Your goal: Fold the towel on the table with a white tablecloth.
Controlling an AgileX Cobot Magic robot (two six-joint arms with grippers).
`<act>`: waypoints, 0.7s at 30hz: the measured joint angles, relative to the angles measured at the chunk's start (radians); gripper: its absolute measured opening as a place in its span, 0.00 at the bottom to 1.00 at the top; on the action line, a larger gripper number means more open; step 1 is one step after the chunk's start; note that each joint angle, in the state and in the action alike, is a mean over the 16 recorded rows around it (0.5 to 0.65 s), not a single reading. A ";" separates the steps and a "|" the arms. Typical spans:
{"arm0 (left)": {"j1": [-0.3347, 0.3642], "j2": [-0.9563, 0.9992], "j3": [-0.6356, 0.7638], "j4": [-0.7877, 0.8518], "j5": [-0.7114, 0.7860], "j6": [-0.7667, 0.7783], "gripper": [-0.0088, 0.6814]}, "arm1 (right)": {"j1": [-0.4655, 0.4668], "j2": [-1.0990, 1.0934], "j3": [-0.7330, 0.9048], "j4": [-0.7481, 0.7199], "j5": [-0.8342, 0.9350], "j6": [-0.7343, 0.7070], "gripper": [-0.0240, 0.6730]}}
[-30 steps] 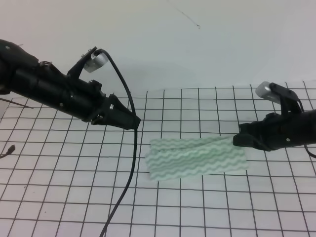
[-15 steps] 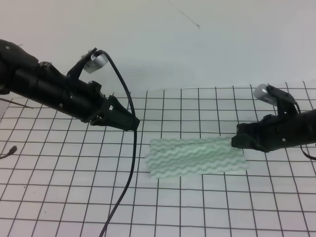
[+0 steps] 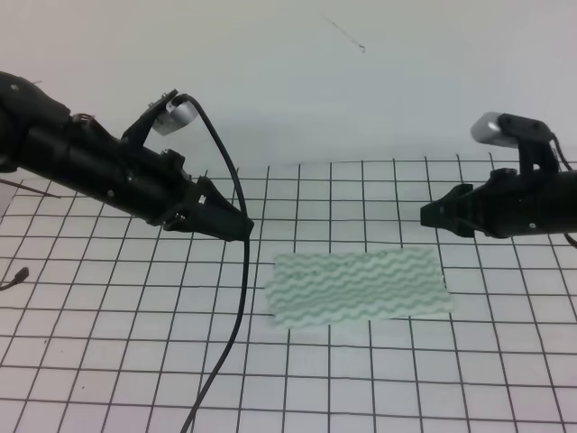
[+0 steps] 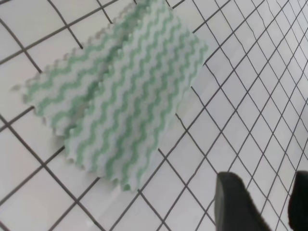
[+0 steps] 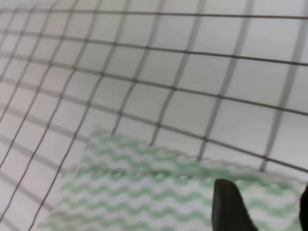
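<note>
The towel, whitish with pale green wavy stripes, lies folded into a flat oblong on the table with a white tablecloth. My left gripper hovers up and to the left of the towel, apart from it. My right gripper hangs above the towel's upper right corner, clear of the cloth. In the left wrist view the towel fills the upper left, and the left gripper stands open and empty. The right wrist view has the towel below, with the right gripper open over its edge.
A black cable hangs from the left arm and runs down across the grid just left of the towel. A small dark object sits at the far left edge. A plain white wall rises behind the table.
My right gripper has risen from the towel's upper right edge and pulled back slightly. The towel now lies flat on its own. The left arm has barely moved.
</note>
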 joint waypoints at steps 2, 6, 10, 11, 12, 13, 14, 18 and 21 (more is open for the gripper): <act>-0.002 0.000 0.000 0.009 -0.012 -0.006 0.36 | 0.000 -0.006 -0.001 -0.005 0.022 -0.029 0.43; -0.019 0.004 -0.002 0.055 -0.064 -0.019 0.36 | 0.000 -0.008 -0.004 -0.024 0.087 -0.075 0.39; -0.057 0.021 -0.013 0.142 -0.144 -0.053 0.36 | 0.000 -0.007 -0.005 -0.048 0.147 -0.092 0.37; -0.068 0.029 -0.018 0.167 -0.165 -0.064 0.37 | 0.000 -0.007 -0.005 -0.054 0.162 -0.095 0.37; -0.079 0.037 -0.024 0.191 -0.186 -0.075 0.37 | 0.000 -0.007 -0.005 -0.061 0.176 -0.098 0.37; -0.090 0.047 -0.031 0.216 -0.206 -0.086 0.37 | 0.000 -0.007 -0.005 -0.068 0.190 -0.100 0.37; -0.102 0.058 -0.039 0.240 -0.226 -0.098 0.37 | 0.000 -0.007 -0.005 -0.074 0.204 -0.103 0.37; -0.145 0.114 -0.082 0.328 -0.291 -0.139 0.37 | 0.000 -0.007 -0.005 -0.097 0.250 -0.106 0.37; -0.169 0.165 -0.123 0.370 -0.312 -0.169 0.37 | 0.000 -0.007 -0.005 -0.110 0.274 -0.104 0.37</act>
